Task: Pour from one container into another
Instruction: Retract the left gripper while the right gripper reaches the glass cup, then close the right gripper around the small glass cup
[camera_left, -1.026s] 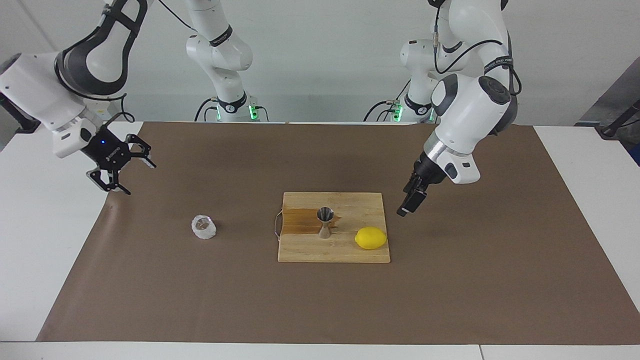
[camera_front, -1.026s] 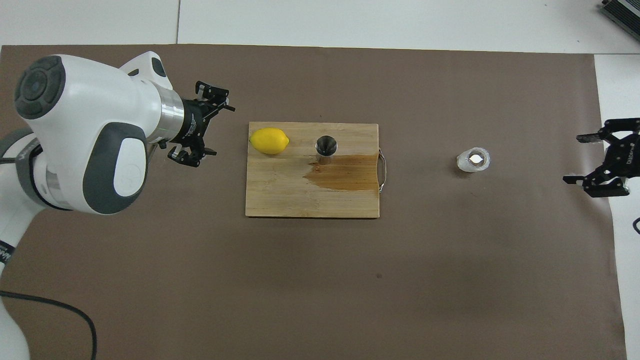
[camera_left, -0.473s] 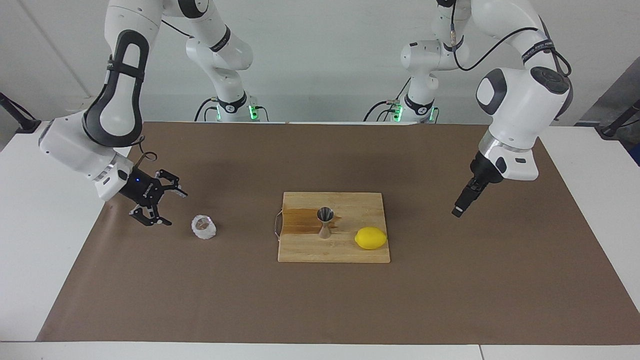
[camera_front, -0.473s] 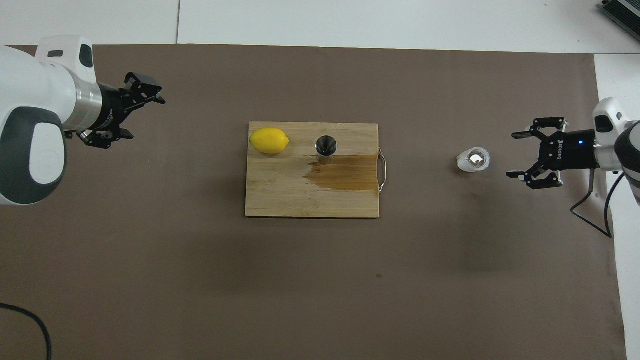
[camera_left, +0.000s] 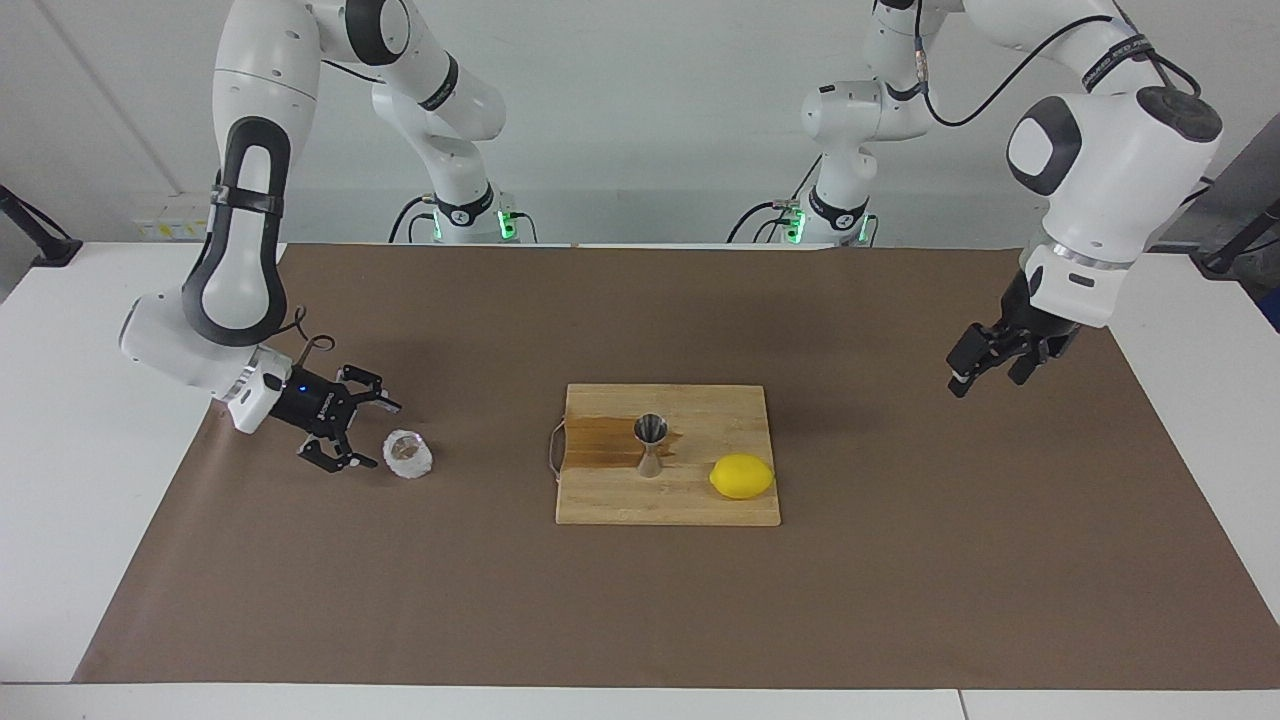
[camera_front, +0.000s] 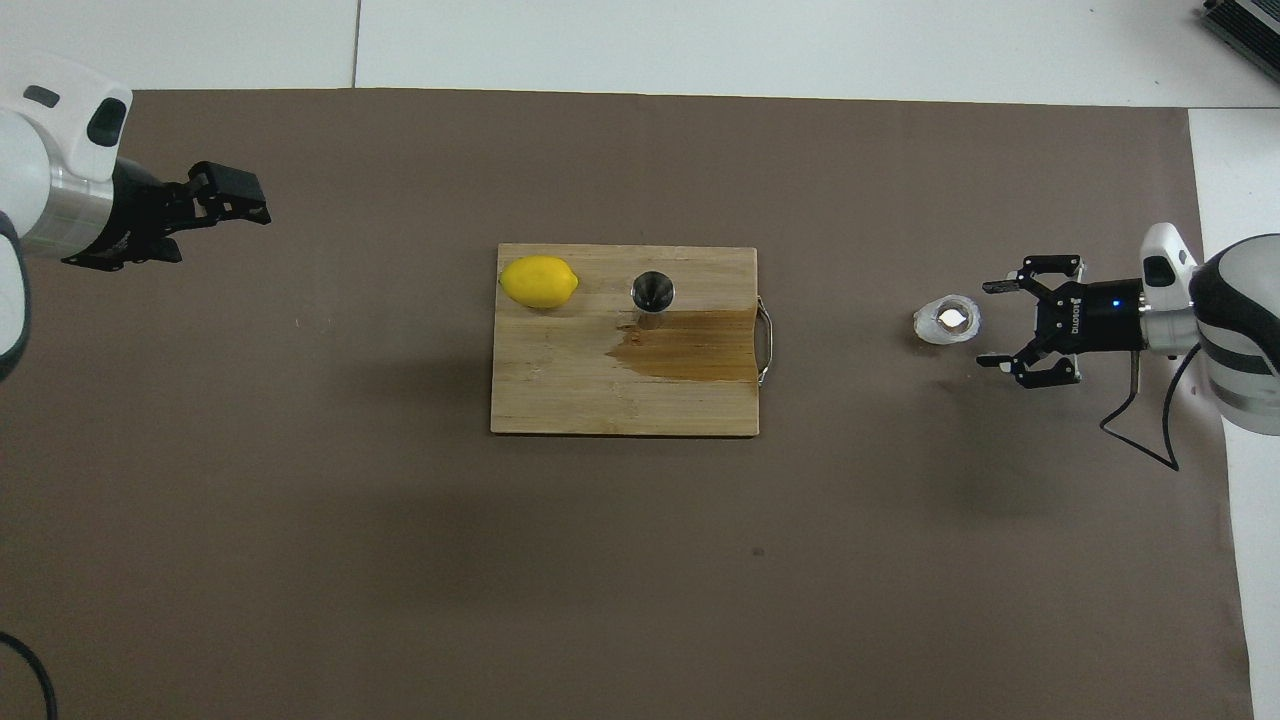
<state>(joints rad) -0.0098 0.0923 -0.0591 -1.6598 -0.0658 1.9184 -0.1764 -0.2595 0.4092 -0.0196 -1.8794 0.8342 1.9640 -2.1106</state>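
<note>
The small clear glass cup (camera_left: 407, 455) (camera_front: 946, 320) stands on the brown mat, toward the right arm's end of the table. My right gripper (camera_left: 376, 436) (camera_front: 988, 323) hangs low just beside it, open, its fingers pointing at the cup without touching it. The steel jigger (camera_left: 651, 445) (camera_front: 652, 293) stands upright on the wooden cutting board (camera_left: 690, 508) (camera_front: 560, 390). My left gripper (camera_left: 985, 378) (camera_front: 250, 200) is up over the mat toward the left arm's end, well away from the board, open and holding nothing.
A yellow lemon (camera_left: 742, 476) (camera_front: 539, 281) lies on the board beside the jigger. A dark wet stain (camera_left: 598, 445) (camera_front: 695, 348) spreads from the jigger to the board's metal handle (camera_front: 766, 343). The brown mat (camera_left: 640, 600) covers most of the table.
My right gripper has come down and moved in from the table's end to just beside the glass cup. My left gripper has drawn away from the board toward its own end.
</note>
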